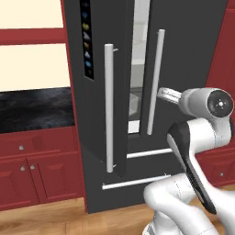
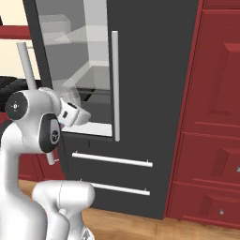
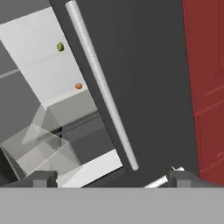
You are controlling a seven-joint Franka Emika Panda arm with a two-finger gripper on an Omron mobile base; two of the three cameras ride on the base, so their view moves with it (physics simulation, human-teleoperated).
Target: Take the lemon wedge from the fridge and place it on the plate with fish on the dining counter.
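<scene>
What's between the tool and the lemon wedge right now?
Nothing solid in the hand view: the left fridge door is swung open and the lemon wedge sits exposed on a pale shelf. The open tool faces the closed right door, beside the gap.

left base view: behind the arm, left of the fridge (image 1: 137,92), facing its ajar door gap, near.
right base view: right of the fridge (image 2: 140,93), facing it.
hand view: close, rolled, looking into the fridge (image 3: 144,87).
shared: fridge front.

lemon wedge (image 3: 60,47) too small for detail
</scene>
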